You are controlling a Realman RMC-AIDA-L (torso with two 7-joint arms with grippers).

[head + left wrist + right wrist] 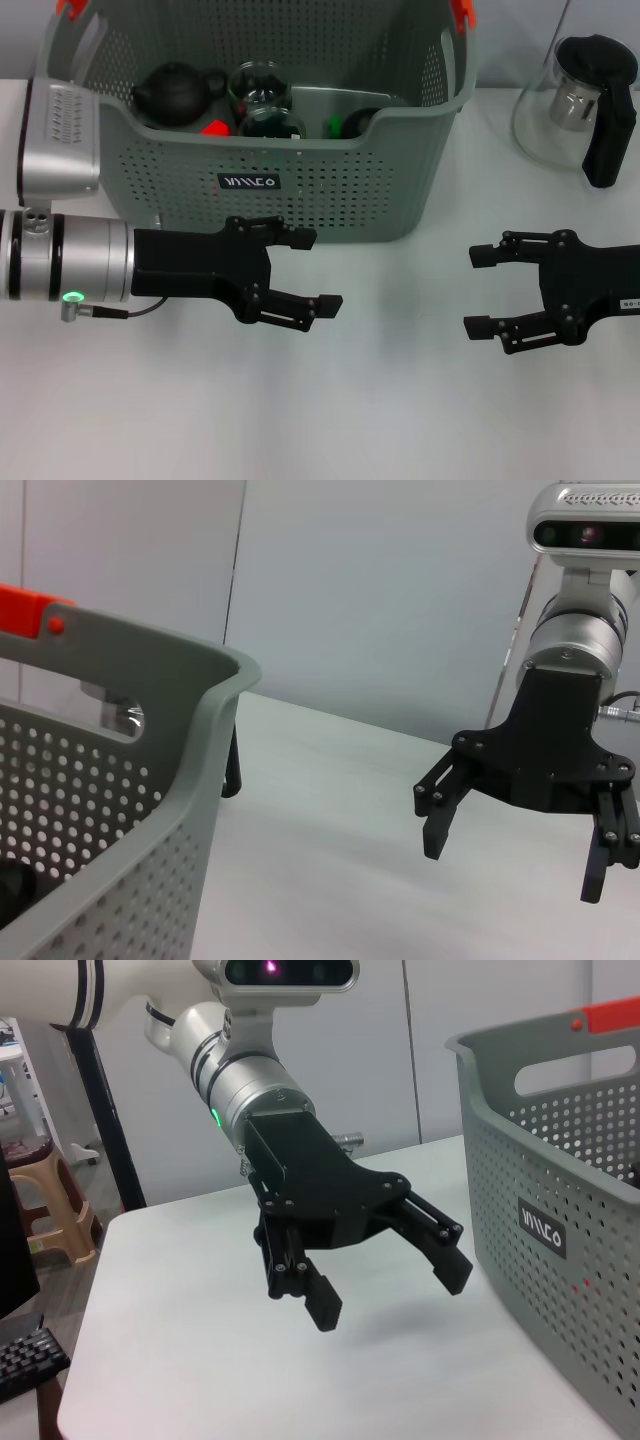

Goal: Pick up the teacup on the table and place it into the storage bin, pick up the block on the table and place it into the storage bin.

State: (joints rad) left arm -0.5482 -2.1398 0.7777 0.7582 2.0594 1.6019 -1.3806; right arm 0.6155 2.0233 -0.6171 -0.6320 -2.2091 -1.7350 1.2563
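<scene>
The grey-green perforated storage bin (340, 190) stands at the back of the white table. Inside it lie a dark teapot (178, 93), two glass teacups (258, 85), a red block (214, 127) and something green (337, 126). My left gripper (318, 272) is open and empty, hovering low just in front of the bin. My right gripper (478, 291) is open and empty, to the right of the bin's front. The left wrist view shows the bin's wall (100, 810) and the right gripper (515, 865). The right wrist view shows the left gripper (390, 1292) and the bin (560, 1170).
A glass pitcher with a black handle (585, 105) stands at the back right of the table. The bin has orange handle clips (462, 10) and a black label (250, 182). A stool (55, 1205) stands beyond the table's left edge.
</scene>
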